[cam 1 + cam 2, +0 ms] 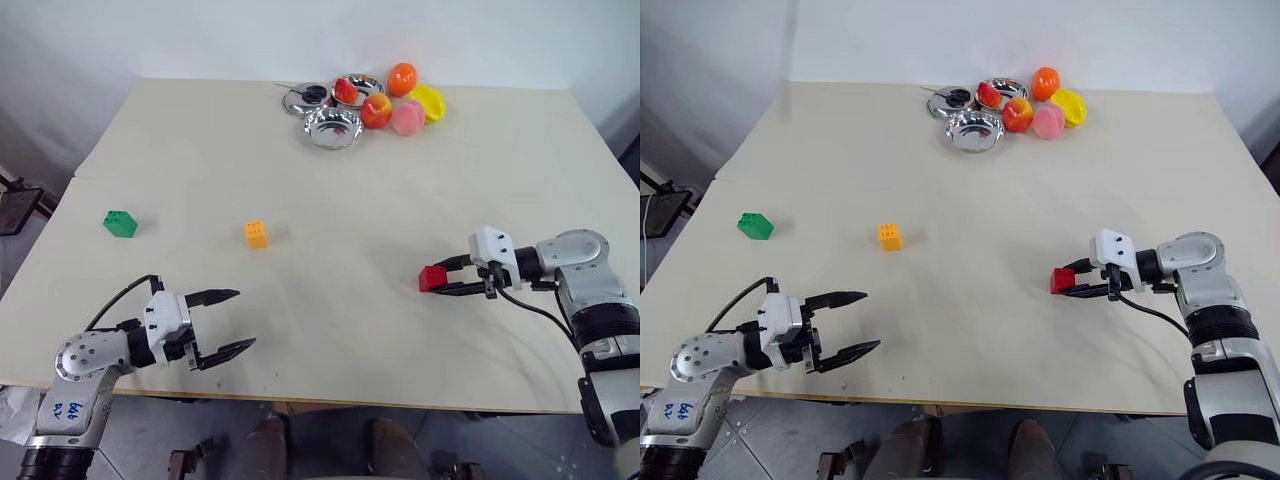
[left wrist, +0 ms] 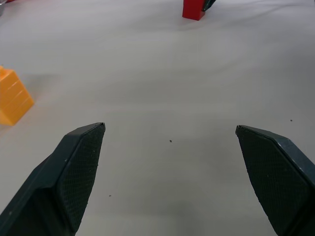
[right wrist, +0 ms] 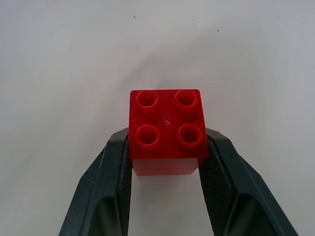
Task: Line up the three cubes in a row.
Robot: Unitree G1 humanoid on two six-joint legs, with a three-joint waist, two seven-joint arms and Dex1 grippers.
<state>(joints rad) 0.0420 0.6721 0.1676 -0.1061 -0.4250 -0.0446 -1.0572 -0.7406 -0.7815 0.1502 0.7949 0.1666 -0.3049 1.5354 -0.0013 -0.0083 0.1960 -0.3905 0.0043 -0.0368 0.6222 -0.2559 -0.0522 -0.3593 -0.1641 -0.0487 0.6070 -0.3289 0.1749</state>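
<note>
The right gripper (image 1: pixel 440 279) is clamped on the red cube (image 1: pixel 432 278), one finger on each side face, studs up, at or just above the table (image 1: pixel 330 200); contact with the surface cannot be confirmed. The left gripper (image 1: pixel 228 323) stands wide open and empty near the front edge. The orange cube (image 1: pixel 256 234) sits mid-table, the green cube (image 1: pixel 120 223) well to its left. Judgement: those two already form a rough left-to-right line; the red cube lies well right of the orange one and somewhat nearer the robot. The right arm holds it and is about to let it go where it is.
</note>
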